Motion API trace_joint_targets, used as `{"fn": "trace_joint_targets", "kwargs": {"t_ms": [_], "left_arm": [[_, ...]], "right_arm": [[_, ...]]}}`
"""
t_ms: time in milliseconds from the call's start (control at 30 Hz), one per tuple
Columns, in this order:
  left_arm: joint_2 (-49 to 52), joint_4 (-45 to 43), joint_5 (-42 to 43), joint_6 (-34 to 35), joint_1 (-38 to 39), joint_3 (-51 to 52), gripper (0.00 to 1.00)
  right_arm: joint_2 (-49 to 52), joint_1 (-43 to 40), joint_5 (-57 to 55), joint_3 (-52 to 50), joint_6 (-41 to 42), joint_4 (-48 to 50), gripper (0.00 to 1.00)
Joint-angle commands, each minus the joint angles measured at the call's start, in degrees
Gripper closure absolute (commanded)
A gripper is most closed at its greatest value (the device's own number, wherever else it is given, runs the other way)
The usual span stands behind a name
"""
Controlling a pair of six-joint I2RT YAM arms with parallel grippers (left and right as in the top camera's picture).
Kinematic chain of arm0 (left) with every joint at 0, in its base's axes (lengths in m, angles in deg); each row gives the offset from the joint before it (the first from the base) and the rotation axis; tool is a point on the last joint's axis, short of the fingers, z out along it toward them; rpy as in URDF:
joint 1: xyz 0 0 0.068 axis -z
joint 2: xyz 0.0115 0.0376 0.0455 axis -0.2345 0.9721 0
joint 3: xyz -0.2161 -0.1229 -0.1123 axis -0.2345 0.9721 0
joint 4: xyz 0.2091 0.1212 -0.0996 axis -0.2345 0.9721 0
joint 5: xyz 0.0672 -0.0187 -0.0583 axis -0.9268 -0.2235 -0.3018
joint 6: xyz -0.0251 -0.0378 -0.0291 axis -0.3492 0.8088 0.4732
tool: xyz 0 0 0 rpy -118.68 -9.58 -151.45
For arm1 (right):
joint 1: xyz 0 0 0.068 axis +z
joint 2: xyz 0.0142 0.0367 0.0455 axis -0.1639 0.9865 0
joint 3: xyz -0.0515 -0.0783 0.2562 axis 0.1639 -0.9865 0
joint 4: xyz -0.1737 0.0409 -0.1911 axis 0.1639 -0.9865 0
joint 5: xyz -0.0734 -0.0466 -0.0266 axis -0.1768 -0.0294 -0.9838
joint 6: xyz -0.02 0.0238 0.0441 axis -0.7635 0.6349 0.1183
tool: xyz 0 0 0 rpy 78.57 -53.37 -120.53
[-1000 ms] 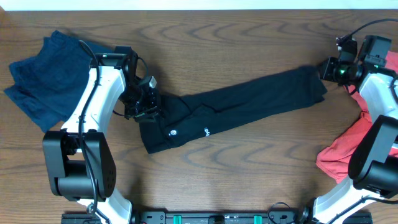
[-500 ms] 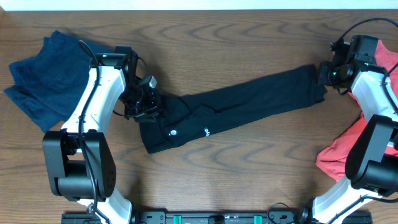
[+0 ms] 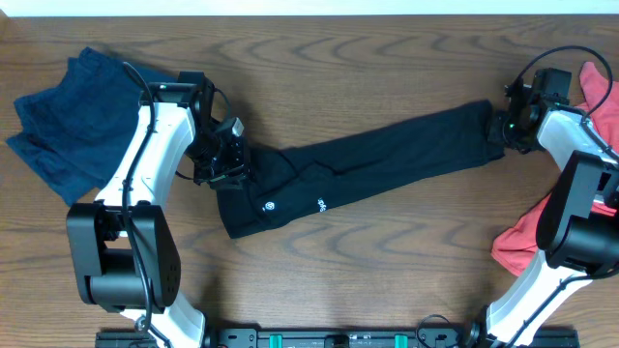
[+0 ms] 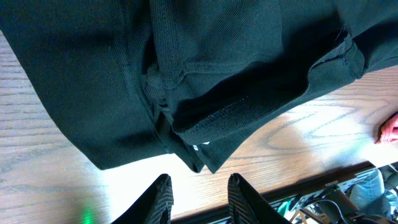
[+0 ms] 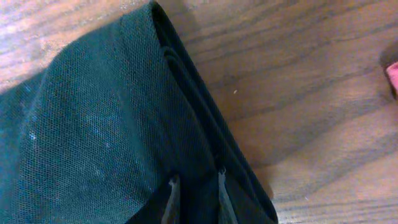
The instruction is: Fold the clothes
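Note:
The black T-shirt [image 3: 377, 164] lies folded into a long narrow strip slanting across the table, with small white logo marks [image 3: 271, 205] near its lower left end. My left gripper [image 3: 232, 164] sits at that left end. In the left wrist view its jaws [image 4: 200, 193] stand apart over bare wood, and the black fabric [image 4: 217, 62] lies just past the tips. My right gripper [image 3: 503, 130] is at the strip's far right end. Its fingers [image 5: 173, 196] are slightly open at a fold of the black cloth [image 5: 93, 124].
A navy blue garment [image 3: 68, 121] lies crumpled at the back left, beside the left arm. A pinkish-red garment [image 3: 522, 246] is heaped at the right edge by the right arm's base, with more red cloth [image 3: 600, 87] behind the right wrist.
The right gripper swung in from beside the strip's right end onto it but has not yet closed on the cloth. The left arm and the strip have not moved.

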Motion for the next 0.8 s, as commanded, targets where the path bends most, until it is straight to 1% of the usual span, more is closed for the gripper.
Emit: {"fn": "trace_joint_targets", "kwargs": {"t_ms": [0,67,167,400,533,600,767], "left_arm": [[0.2,0.1,-0.1,0.1,0.0,-0.4,0.68],[0.2,0.0,-0.1,0.1,0.0,-0.4,0.68],[0.2,-0.1,-0.1,0.1,0.0,-0.4,0.68],[0.2,-0.1,-0.1,0.1,0.0,-0.4,0.68],[0.2,-0.1,-0.1,0.1,0.0,-0.4,0.68],[0.2,-0.1,-0.1,0.1,0.0,-0.4,0.68],[0.2,-0.1,-0.1,0.1,0.0,-0.4,0.68]], "right_arm": [[-1.1,-0.1,1.0,0.8,-0.5,0.1,0.82],[-2.0,-0.1,1.0,0.8,-0.5,0.0,0.85],[-3.5,-0.1,1.0,0.8,-0.4,-0.1,0.99],[-5.1,0.0,3.0,0.8,-0.4,-0.4,0.99],[-5.3,0.0,7.6,0.8,-0.5,-0.1,0.99],[-5.3,0.0,10.2,0.8,-0.7,1.5,0.99],[-5.3,0.0,10.3,0.8,-0.5,7.4,0.99]]}}
